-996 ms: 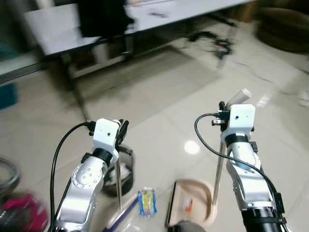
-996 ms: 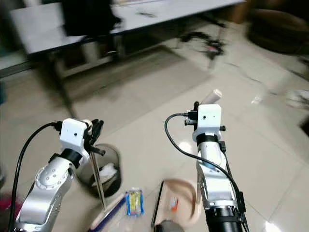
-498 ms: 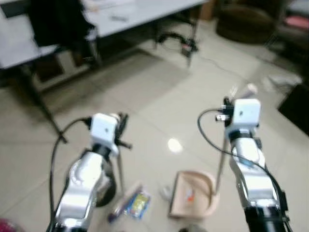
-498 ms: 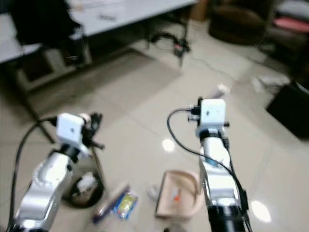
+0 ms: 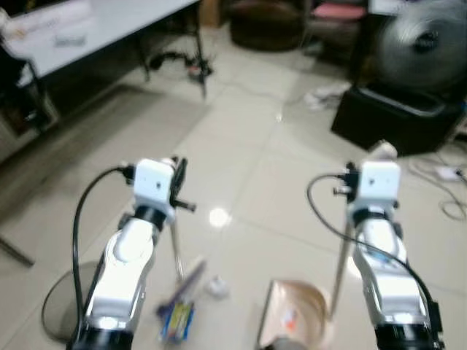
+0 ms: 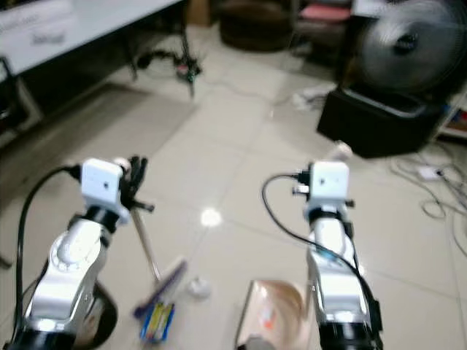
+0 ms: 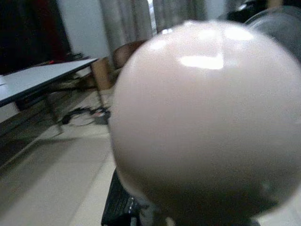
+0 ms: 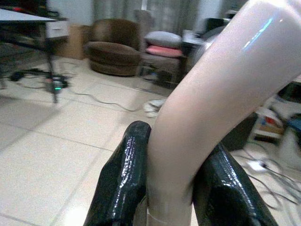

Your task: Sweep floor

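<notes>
I have the left gripper (image 5: pixel 177 173) clamped on the top of the broom handle (image 5: pixel 175 244), its pale rounded knob right up against the left wrist camera, and the broom head (image 5: pixel 184 283) rests on the tile floor (image 5: pixel 241 138) below it. The right gripper (image 8: pixel 171 188) has its two black fingers (image 8: pixel 126 174) closed on either side of the dustpan handle (image 8: pixel 207 99), and the tan dustpan (image 5: pixel 295 324) sits on the floor beneath that arm, mouth turned toward the broom. I judge the job still unfinished: the small orange patch inside the pan is just a label stuck on it, though the head views are soft and I can't read it. Left to collect are a blue and yellow wrapper (image 5: pixel 175 321) touching the broom head and a small white crumpled scrap (image 5: pixel 215 267) lying between the broom head and the dustpan. A round dark bin (image 6: pixel 98 313) stands by my left arm, so tipping the pan there probably comes last. A black box (image 5: pixel 394 120) with a fan on it and loose cables lie farther off across the floor.
</notes>
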You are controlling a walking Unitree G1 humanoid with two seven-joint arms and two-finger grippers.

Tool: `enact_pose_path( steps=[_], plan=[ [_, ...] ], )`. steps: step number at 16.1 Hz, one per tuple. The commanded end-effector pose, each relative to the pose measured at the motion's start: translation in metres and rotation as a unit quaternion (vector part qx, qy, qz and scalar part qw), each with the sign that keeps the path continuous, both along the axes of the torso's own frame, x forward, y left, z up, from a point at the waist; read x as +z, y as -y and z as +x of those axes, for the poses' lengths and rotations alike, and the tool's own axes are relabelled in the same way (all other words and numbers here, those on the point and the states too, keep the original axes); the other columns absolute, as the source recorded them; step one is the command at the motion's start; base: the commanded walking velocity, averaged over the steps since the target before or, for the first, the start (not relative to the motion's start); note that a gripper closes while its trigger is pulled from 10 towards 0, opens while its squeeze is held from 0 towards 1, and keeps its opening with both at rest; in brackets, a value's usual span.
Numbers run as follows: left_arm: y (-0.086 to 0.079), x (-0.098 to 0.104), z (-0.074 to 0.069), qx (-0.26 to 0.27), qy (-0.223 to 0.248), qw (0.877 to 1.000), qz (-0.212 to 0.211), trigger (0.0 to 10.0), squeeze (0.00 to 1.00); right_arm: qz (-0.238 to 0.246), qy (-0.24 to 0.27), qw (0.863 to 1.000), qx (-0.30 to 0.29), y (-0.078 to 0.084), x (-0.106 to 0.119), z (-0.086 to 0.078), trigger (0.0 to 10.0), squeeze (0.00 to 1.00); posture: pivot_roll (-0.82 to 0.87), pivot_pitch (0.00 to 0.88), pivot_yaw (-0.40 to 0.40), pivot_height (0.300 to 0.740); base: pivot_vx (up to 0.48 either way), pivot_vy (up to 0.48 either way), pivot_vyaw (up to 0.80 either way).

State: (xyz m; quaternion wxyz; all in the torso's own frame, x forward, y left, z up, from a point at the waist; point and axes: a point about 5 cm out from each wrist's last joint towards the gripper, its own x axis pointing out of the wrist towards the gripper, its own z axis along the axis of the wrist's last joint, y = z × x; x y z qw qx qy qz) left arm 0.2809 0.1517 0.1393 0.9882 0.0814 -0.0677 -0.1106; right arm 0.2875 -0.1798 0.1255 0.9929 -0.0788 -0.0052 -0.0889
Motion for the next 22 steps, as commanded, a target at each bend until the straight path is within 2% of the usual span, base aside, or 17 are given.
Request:
enact_pose_path(
  steps=[1, 6, 16, 19, 22],
  plan=[
    [-0.0048, 0.007, 0.0023, 0.007, 0.017, 1.0, 0.011, 10.0, 0.0, 0.007, 0.014, 1.0, 0.011, -0.0064, 0.0087, 0.0012, 10.0, 0.0, -0.03, 0.037, 0.034, 0.74, 0.0, 0.356, -0.8],
    [-0.0117, 0.007, 0.0024, 0.018, 0.015, 1.0, 0.016, 10.0, 0.0, 0.027, 0.005, 1.0, 0.007, -0.007, 0.0051, 0.0002, 10.0, 0.0, -0.02, 0.041, 0.032, 0.74, 0.0, 0.385, -0.77],
    [-0.0117, 0.0047, -0.0008, 0.016, 0.008, 1.0, 0.023, 10.0, 0.0, 0.027, 0.005, 0.999, 0.029, -0.0126, 0.005, 0.0029, 10.0, 0.0, 0.0, 0.049, 0.029, 0.74, 0.0, 0.388, 0.0],
    [-0.0121, 0.005, -0.0017, 0.034, 0.019, 0.997, 0.063, 10.0, 0.0, 0.025, 0.008, 0.999, 0.033, -0.0121, 0.0059, 0.0047, 10.0, 0.0, 0.0, 0.051, 0.026, 0.74, 0.0, -0.32, 0.0],
    [-0.0078, 0.0036, -0.0003, 0.031, 0.013, 0.999, 0.037, 10.0, 0.0, 0.023, 0.01, 0.999, 0.033, -0.0115, 0.0068, 0.0054, 10.0, 0.0, 0.0, 0.054, 0.029, 0.74, 0.0, -0.32, 0.0]
  ],
)
